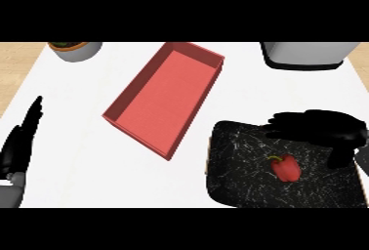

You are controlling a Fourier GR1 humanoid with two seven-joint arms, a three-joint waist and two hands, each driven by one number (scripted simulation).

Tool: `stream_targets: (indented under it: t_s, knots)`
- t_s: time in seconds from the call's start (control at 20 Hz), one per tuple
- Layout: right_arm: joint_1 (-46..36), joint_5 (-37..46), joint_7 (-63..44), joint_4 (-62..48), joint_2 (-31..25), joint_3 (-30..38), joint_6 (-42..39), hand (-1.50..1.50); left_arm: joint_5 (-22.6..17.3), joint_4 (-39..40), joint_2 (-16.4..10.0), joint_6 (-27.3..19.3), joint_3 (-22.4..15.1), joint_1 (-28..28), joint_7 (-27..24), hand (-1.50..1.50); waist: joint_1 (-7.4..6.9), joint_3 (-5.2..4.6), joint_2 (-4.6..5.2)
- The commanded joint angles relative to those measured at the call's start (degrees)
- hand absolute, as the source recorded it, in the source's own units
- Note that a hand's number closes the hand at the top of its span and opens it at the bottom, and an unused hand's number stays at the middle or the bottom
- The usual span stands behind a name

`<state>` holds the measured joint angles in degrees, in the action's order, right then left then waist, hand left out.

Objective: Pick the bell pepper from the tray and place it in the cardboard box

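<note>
- So the bell pepper is sitting on the black tray, the one with the white scratchy pattern, down in the lower right part of the white counter. It's red with a little green stem, and it's lying a bit right of the tray's middle with the stem end pointing up and left.
- The right hand is hovering over the far right part of the tray, just beyond the pepper. Its fingers are stretching out toward the left, relaxed and slightly spread, and the thumb is hanging down on the right side. It isn't holding anything, and a strip of tray is showing between the hand and the pepper, so they're looking apart to me.
- The cardboard box is lying in the middle of the counter at an angle, left of the tray. It's looking reddish-pink, long and shallow, open on top, with nothing in it. A band of white counter is showing between its near corner and the tray's left edge.
- The left hand is resting at the view's left edge, fingers straight, pressed together and pointing up, well apart from the box and tray.
- Along the far edge, a grey pot with something green in it is sitting at the left, and a grey appliance with a dark base at the right.
</note>
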<state>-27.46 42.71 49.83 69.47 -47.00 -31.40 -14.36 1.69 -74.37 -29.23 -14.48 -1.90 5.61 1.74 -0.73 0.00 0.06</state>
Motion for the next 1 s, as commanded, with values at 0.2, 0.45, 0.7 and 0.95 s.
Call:
stream_targets:
  t_s: [0.2, 0.45, 0.7, 0.95]
  knots:
    - [-1.0, 10.8, -0.3, -3.3, 5.9, 1.1, -0.6, -1.5, 0.7, 0.1, 0.6, 2.9, 3.4, -2.1, -1.1, 0.0, 0.35, -0.01, -0.03]
    - [0.6, 13.5, 3.0, -7.9, 7.9, 4.7, 1.8, -1.5, 3.6, -4.0, 2.4, 2.5, 2.8, -0.6, 4.1, 0.0, 0.25, 0.02, 0.0]
    - [6.3, 14.0, 3.3, 1.3, 6.9, 5.1, -1.7, -1.5, 4.4, -3.5, 2.4, 3.4, 5.0, -2.8, 1.7, 0.0, 0.58, 0.0, -0.13]
    - [5.4, 14.8, 4.9, -0.2, 9.6, 3.8, -3.0, -1.5, 5.8, -5.3, 4.5, 2.5, 4.7, -3.1, 2.7, 0.0, 0.37, 0.0, -0.07]
